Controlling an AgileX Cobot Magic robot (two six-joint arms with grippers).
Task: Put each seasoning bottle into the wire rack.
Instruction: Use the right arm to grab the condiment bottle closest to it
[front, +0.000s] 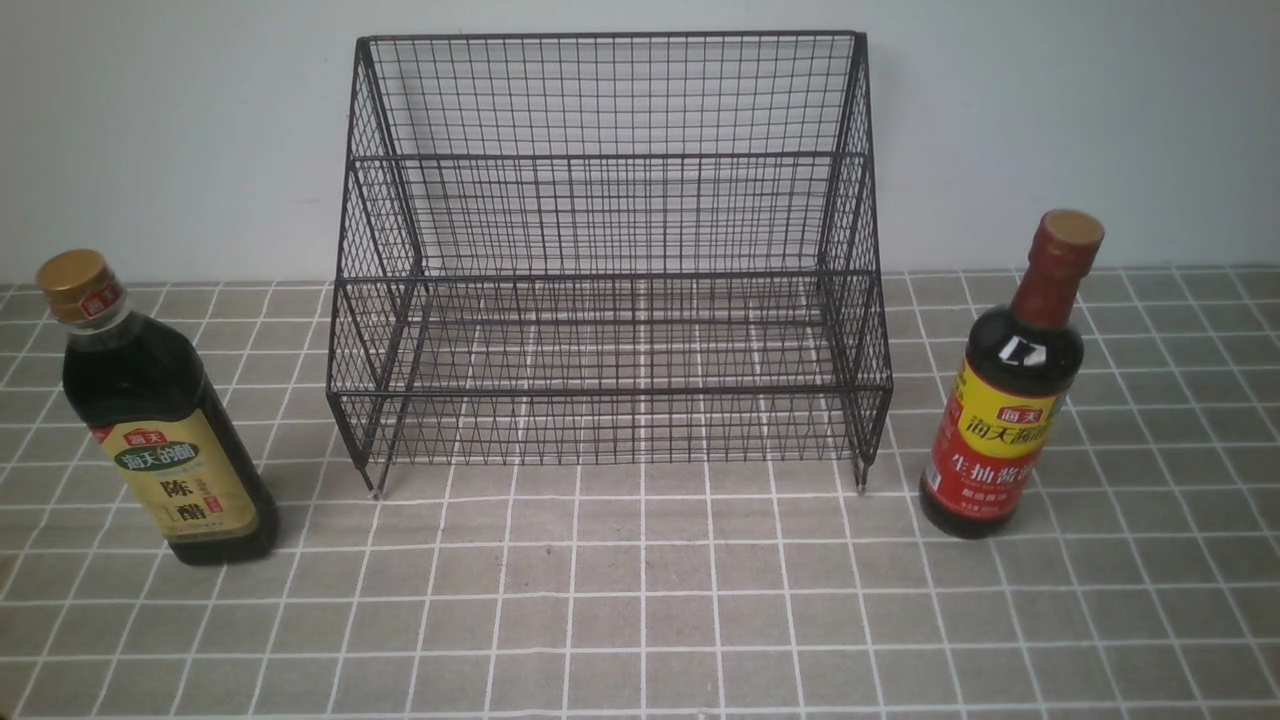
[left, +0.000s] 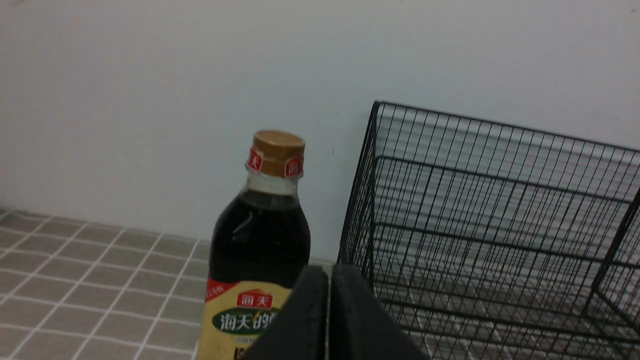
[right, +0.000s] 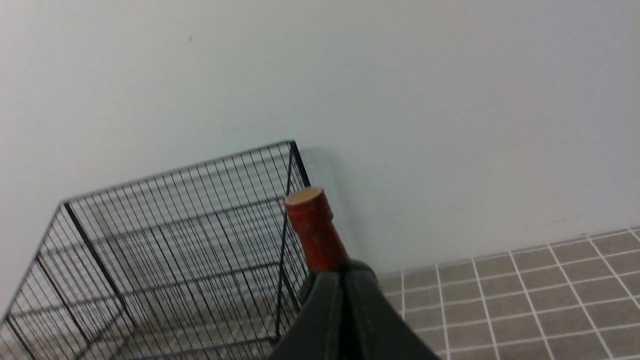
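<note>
On the grey checked tablecloth (front: 640, 610), in front of the pale wall (front: 150, 130), the wire rack (front: 600, 395) is standing on its short legs. Its tall mesh back is rising behind the stepped shelves and its sides are sloping down toward the front. The broad bottle (front: 165, 430), with gold cap and tan label, is standing upright on the cloth to the rack's left, near its front corner but apart from it. The slimmer bottle (front: 1005, 400), with red neck and yellow-and-red label, is standing upright on the cloth to the rack's right, just beside the front leg and not touching it. Both bottles are sitting outside the rack, their labels facing forward. In the left wrist view, the left gripper (left: 329, 272) is hanging in front of the broad bottle with its two black fingers pressing flat against each other, closed on nothing. The bottle's shoulder and cap are showing above the fingertips, with the rack's side wall next to it. In the right wrist view, the right gripper (right: 343, 280) is likewise keeping its fingers pressed together with nothing between them. The slimmer bottle's red neck is rising just beyond the tips, against the rack's corner post.
</note>
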